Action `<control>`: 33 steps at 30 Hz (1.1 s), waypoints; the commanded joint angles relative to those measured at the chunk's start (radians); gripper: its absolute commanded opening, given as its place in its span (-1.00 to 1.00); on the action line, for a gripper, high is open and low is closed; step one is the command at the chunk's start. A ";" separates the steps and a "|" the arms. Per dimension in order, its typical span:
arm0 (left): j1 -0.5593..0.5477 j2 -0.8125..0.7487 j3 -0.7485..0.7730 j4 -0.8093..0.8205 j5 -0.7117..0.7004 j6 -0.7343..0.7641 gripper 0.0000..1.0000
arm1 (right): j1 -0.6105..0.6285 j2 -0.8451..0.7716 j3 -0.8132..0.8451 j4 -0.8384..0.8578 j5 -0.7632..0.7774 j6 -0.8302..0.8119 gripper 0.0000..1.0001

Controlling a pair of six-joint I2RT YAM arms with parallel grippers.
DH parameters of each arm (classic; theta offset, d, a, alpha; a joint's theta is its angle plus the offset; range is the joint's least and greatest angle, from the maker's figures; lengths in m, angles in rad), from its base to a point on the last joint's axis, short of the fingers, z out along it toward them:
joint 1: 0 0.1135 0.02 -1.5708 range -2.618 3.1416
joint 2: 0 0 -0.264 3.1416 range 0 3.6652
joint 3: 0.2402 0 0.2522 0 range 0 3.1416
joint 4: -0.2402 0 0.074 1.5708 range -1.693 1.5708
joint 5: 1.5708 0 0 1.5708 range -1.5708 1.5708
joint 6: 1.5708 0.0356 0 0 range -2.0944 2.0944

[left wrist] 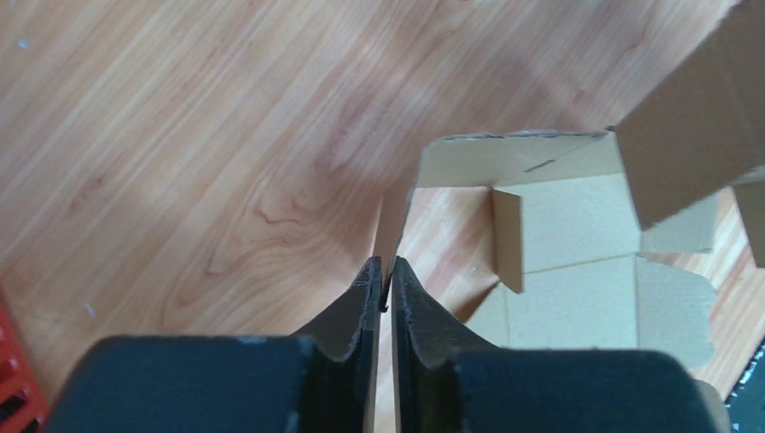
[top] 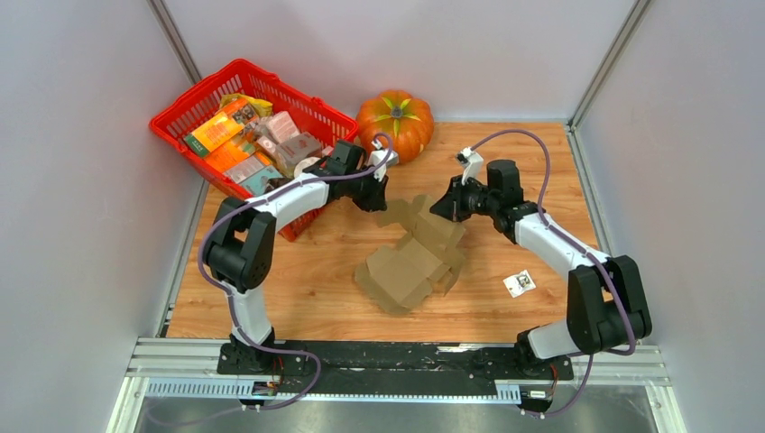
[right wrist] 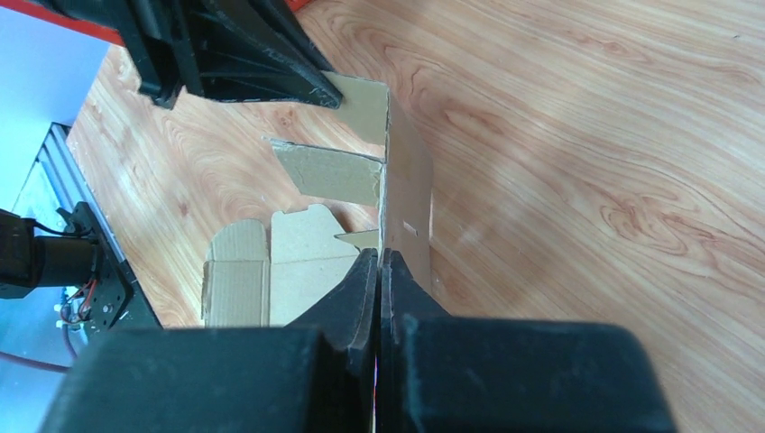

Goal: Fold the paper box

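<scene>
Top external: paper box (top: pixel 413 262), brown die-cut sheet, partly raised on the wooden table (top: pixel 298 289), held by its far flaps.
Left gripper (top: pixel 377 197) jaws pinched shut on one thin flap edge; right gripper (top: pixel 446 207) jaws pinched shut on the facing upright panel; remaining flaps spread flat nearward of both jaws; pumpkin (top: pixel 394 122) beyond the jaws; red basket (top: pixel 180 113) outboard of the left jaws.

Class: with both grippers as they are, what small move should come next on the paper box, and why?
Probably tip the held flaps inward over the flat panels. The left gripper and right gripper are shut on the paper box, on raised flaps at its far side; the rest lies mostly flat.
</scene>
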 commanded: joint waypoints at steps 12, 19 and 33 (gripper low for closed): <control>-0.078 -0.231 -0.161 0.118 -0.149 -0.331 -1.00 | 0.151 -0.130 -0.022 0.021 0.326 -0.047 -1.00; -0.109 -0.312 -0.298 0.226 -0.152 -0.459 -1.00 | 0.239 -0.159 -0.016 0.010 0.495 -0.110 -1.00; -0.202 -0.399 -0.451 0.295 -0.244 -0.517 -1.00 | 0.397 -0.186 -0.083 0.109 0.610 -0.354 -1.00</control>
